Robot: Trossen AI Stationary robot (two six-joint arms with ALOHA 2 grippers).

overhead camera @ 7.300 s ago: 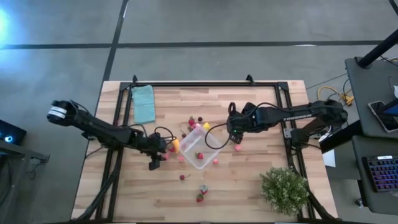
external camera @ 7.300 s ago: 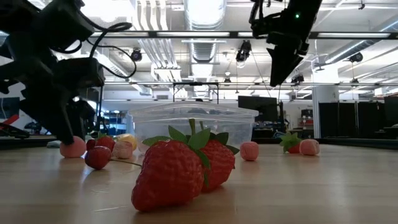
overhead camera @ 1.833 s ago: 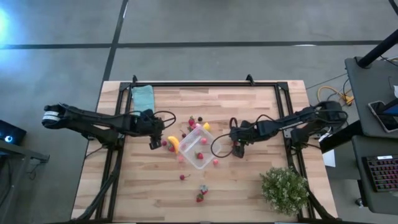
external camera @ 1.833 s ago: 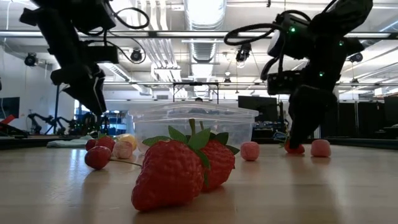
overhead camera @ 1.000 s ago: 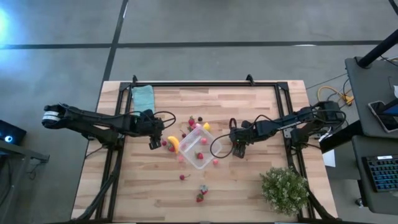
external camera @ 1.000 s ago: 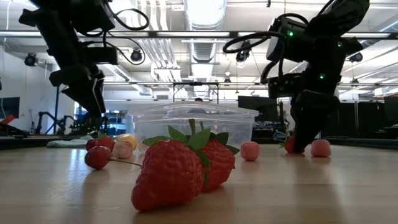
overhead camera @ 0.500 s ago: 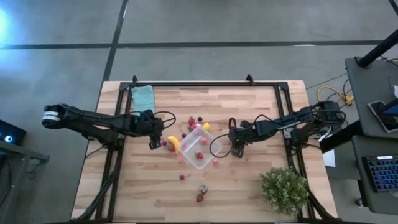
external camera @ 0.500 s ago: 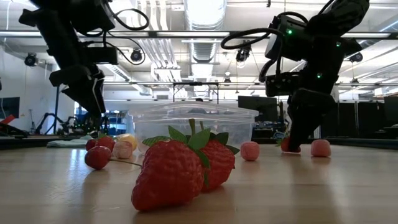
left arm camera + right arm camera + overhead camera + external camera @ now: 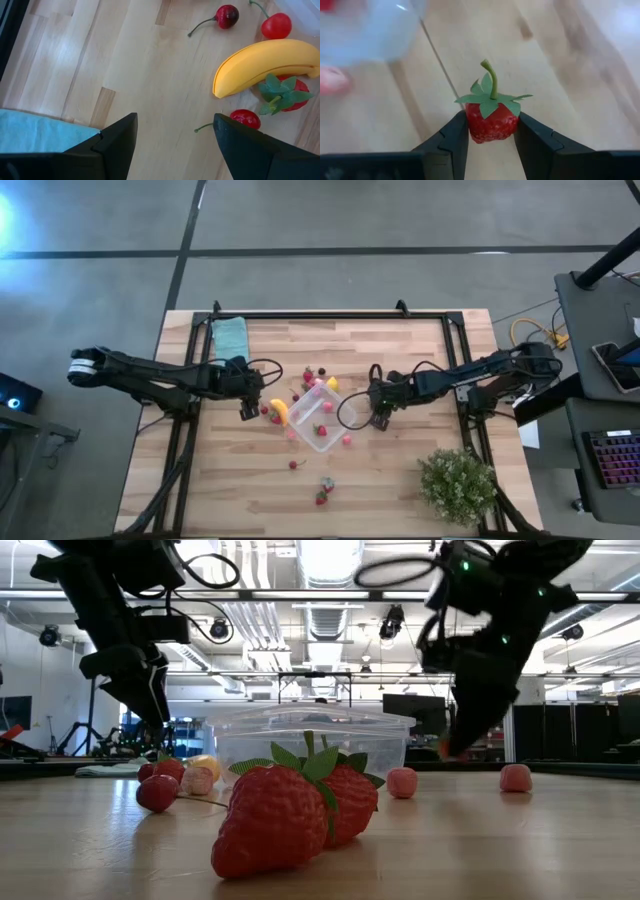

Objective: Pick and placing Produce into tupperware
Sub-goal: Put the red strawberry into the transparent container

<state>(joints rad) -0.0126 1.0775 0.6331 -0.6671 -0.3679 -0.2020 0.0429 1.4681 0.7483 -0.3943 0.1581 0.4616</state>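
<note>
The clear tub (image 9: 320, 418) stands on the table's middle and also shows in the low view (image 9: 310, 740). Small red, pink and dark produce pieces lie around it. My right gripper (image 9: 378, 420) is just right of the tub, shut on a red strawberry (image 9: 492, 119) above the table. My left gripper (image 9: 247, 412) hangs open and empty left of the tub, beside a yellow banana (image 9: 265, 62), a strawberry (image 9: 287, 92) and cherries (image 9: 245, 119). Two strawberries (image 9: 290, 810) lie near the table's near edge. My right gripper pinches the strawberry's red body (image 9: 475, 125) by two opposite sides between its two fingers. The green cap and stem (image 9: 492, 92) stick out past the fingers. The fingers slant down from above. The strawberry (image 9: 447, 748) is lifted clear of the table.
A folded teal cloth (image 9: 232, 345) lies at the far left. A bushy green potted plant (image 9: 458, 485) stands at the near right corner. A pink piece (image 9: 516, 777) lies on the table right of my right gripper. Black frame rails run along the table's sides.
My right gripper has risen from the table with the strawberry, lifting it clear, and has gone slightly toward the tub. The pink piece beside it has stayed on the table. My left arm has risen and moved toward the table's back.
</note>
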